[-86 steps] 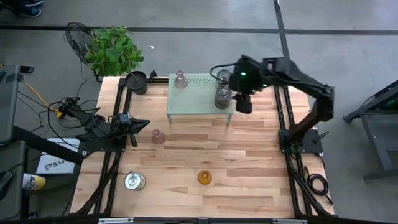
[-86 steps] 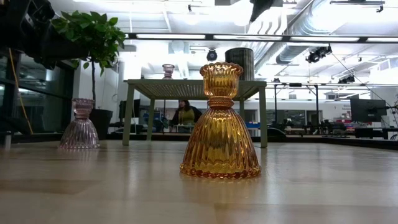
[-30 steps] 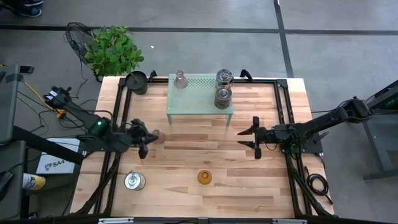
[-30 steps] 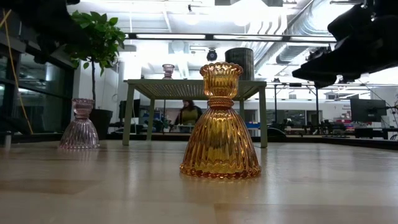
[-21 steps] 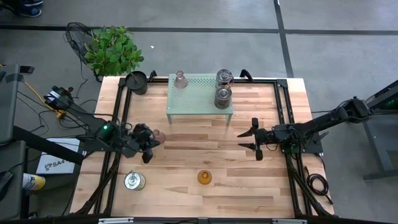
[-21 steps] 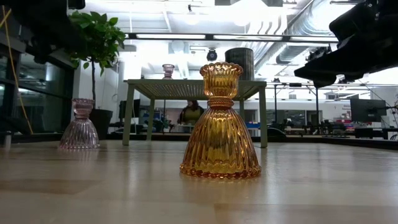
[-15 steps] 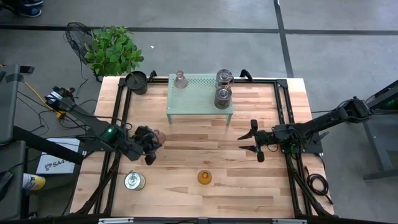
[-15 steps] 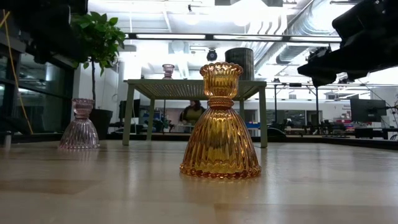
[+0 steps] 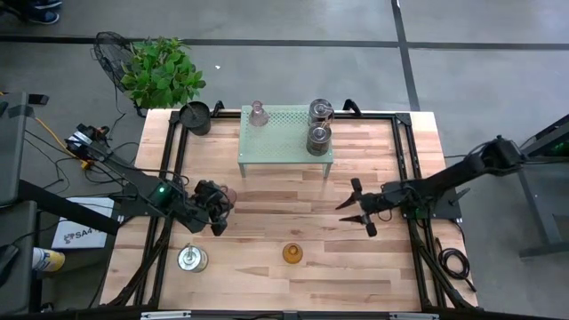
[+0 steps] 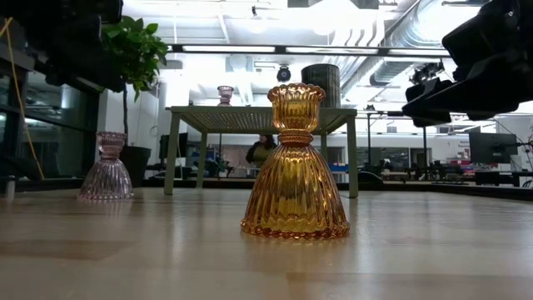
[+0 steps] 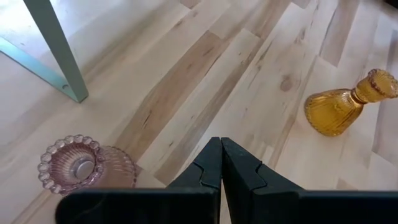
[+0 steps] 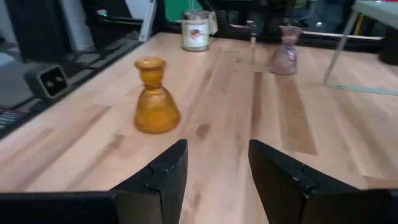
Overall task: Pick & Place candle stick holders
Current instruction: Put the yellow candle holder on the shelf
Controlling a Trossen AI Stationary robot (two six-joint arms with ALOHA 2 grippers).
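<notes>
Three holders are spread over the worktop (image 9: 356, 276), and I take the amber holder (image 9: 292, 253) as my landmark, upright near the front edge. Behind it stands the green shelf (image 9: 267, 147), already carrying one pink holder (image 9: 258, 113) and two dark grey jars. The right end effector (image 9: 355, 207), fingers parted and empty, hovers behind and to the right of the amber holder, pointing toward it. It looks the nearer arm for that pick. The left end effector (image 9: 219, 213), clenched on nothing, sits behind-left, just beside another pink holder (image 9: 229, 193). A labelled jar (image 9: 191, 259) stands well left.
</notes>
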